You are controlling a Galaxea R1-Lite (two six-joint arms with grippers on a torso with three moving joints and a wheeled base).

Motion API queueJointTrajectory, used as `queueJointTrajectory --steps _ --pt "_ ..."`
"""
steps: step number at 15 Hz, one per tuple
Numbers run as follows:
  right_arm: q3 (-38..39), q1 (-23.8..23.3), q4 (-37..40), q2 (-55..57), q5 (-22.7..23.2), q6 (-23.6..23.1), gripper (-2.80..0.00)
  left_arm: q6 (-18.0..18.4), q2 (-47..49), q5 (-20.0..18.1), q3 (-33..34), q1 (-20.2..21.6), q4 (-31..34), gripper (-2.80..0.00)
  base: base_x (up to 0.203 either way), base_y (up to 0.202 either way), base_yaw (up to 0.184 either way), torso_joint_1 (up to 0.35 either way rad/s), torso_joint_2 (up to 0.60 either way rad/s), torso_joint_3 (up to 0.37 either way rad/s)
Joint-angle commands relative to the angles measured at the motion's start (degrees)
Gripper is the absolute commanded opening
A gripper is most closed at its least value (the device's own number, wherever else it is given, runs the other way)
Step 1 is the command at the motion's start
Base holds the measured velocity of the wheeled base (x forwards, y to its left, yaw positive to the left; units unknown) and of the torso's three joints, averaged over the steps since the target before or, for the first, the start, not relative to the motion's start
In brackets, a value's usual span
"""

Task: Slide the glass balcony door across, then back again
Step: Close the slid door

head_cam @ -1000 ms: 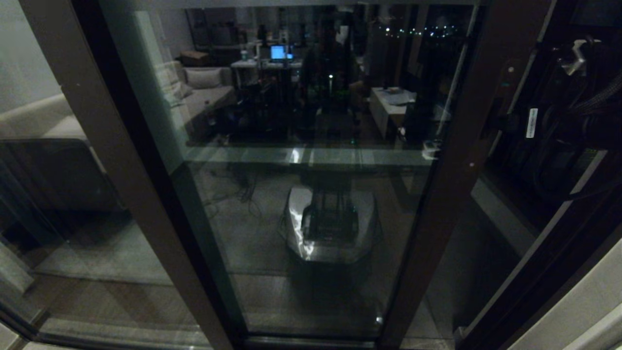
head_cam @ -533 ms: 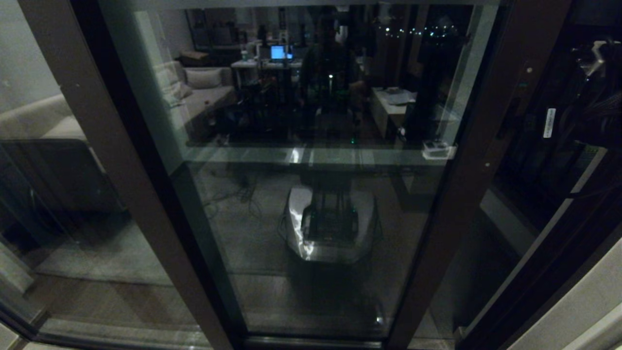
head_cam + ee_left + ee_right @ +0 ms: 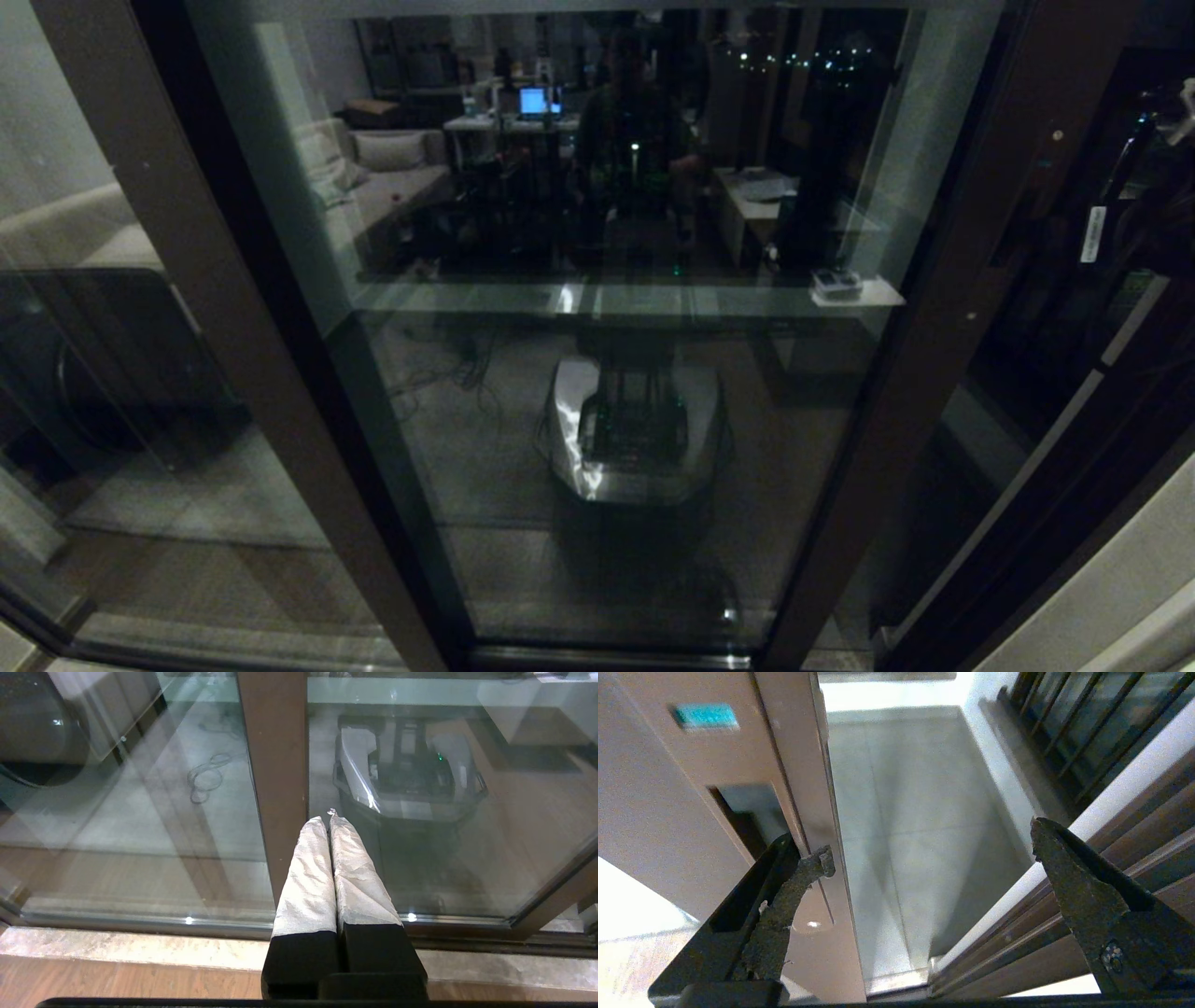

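Right gripper (image 3: 924, 844), fingers spread wide, one finger (image 3: 803, 868) touching the edge of the glass balcony door (image 3: 691, 788) beside its handle slot; open gap between the fingers. Left gripper (image 3: 329, 821), fingers pressed together, hangs before a brown door post (image 3: 275, 765).

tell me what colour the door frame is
Dark brown; the glass balcony door frame shows best in the head view.
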Motion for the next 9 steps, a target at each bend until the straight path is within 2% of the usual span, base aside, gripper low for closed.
queueJointTrajectory --steps 1,9 --pt "0.0 -1.4 -0.3 0.5 1.1 -0.5 0.0 0.0 0.0 0.0 0.0 0.0 0.0 -2.8 0.0 0.0 0.0 0.0 0.0 0.0" --pt "-0.1 -5.5 -0.7 2.4 3.7 -1.4 0.0 0.0 0.0 0.0 0.0 0.0 0.1 -2.8 0.0 0.0 0.0 0.0 0.0 0.0"
